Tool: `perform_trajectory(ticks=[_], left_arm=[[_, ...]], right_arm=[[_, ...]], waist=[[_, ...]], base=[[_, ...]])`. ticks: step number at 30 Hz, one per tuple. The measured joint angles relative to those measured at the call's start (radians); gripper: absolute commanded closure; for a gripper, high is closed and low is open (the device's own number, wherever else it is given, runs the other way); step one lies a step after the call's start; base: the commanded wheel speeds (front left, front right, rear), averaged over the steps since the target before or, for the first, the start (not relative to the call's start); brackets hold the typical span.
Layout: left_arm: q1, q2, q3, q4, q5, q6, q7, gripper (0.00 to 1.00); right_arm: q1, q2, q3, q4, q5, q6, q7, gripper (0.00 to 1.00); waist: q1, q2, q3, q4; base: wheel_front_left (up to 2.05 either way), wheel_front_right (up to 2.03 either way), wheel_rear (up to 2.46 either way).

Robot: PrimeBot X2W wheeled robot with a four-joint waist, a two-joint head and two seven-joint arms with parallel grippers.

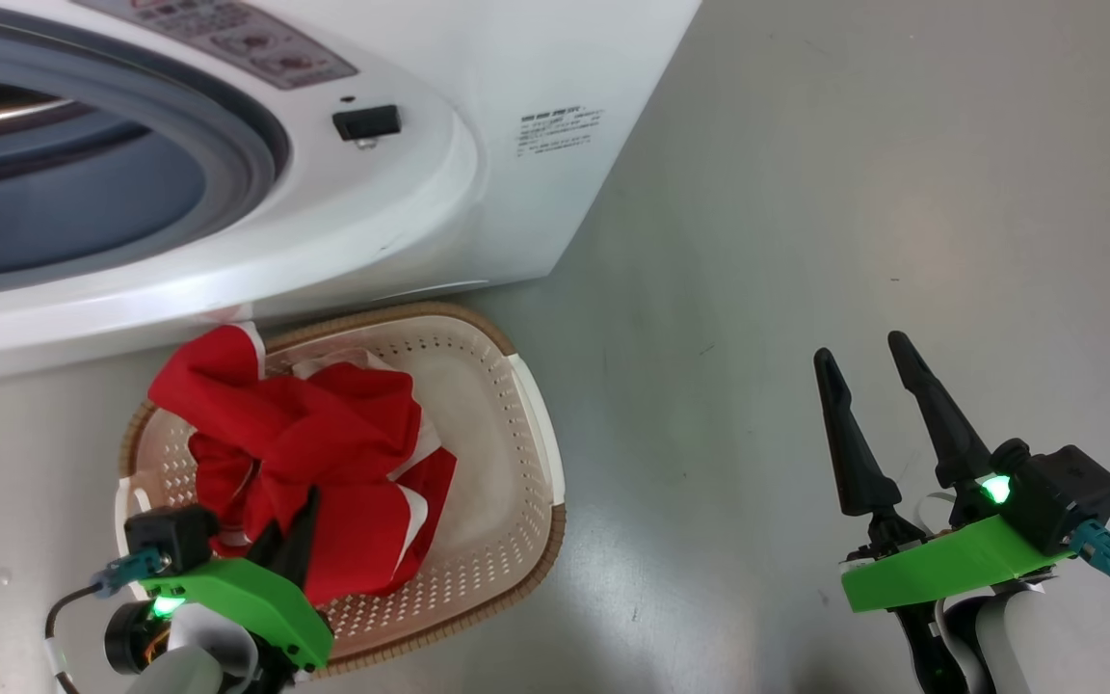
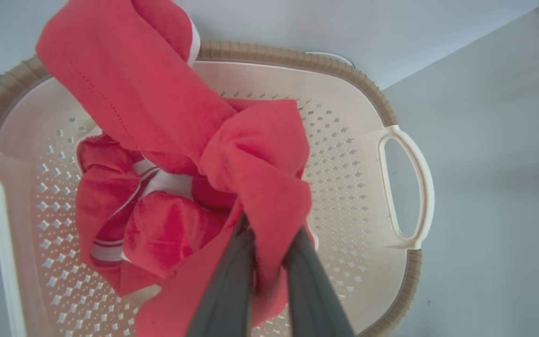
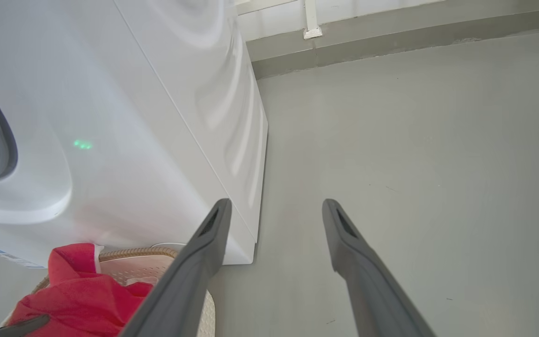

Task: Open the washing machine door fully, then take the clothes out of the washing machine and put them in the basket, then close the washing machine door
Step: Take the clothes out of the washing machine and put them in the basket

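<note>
Washing machine [image 1: 478, 193]: white front-loader at my upper left. Its mouth, ringed by the grey rubber ring [image 1: 261, 145], stands uncovered, I judge so laundry can come straight out and down.
Basket [image 1: 502, 453]: cream with a brown rim, on the floor [image 1: 806, 193] right against the washer's foot, below the mouth. I take it that it was set there to keep the carry short.
Clothes [image 1: 324, 434]: red with white trim, heaped in the basket's left half. One fold rides up over the rim on the washer side.
Right gripper [image 1: 861, 349]: jaws wide apart and holding nothing, parked over bare floor well right of the basket, out of the way.
Left gripper [image 2: 272, 234]: low over the basket, jaws pinched on a fold of the clothes. I read this as the drop, with the release not yet done.
Remaining: letting go, then closing the door.
</note>
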Motion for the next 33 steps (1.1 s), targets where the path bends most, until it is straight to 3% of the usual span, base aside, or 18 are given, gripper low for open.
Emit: perform_trajectory(ticks=[1,14,33], left_arm=[[0.000,0.000,0.004,0.000,0.004,0.000,0.000,0.00],[0.025,-0.022,0.124,-0.034,0.073,0.000,0.000,0.00],[0.202,-0.074,0.401,-0.222,0.323,0.000,0.000,0.00]], right_arm=[[0.000,0.000,0.000,0.000,0.000,0.000,0.000,0.00],[0.000,0.000,0.000,0.030,0.000,0.000,0.000,0.00],[0.050,0.000,0.003,0.082,0.009,0.000,0.000,0.00]], waist=[[0.0000,0.0000,-0.002,0.001],[0.0000,0.0000,-0.080,0.015],[0.0000,0.0000,-0.282,0.039]], base=[[0.00,0.00,0.00],[0.00,0.00,0.00],[0.00,0.00,0.00]])
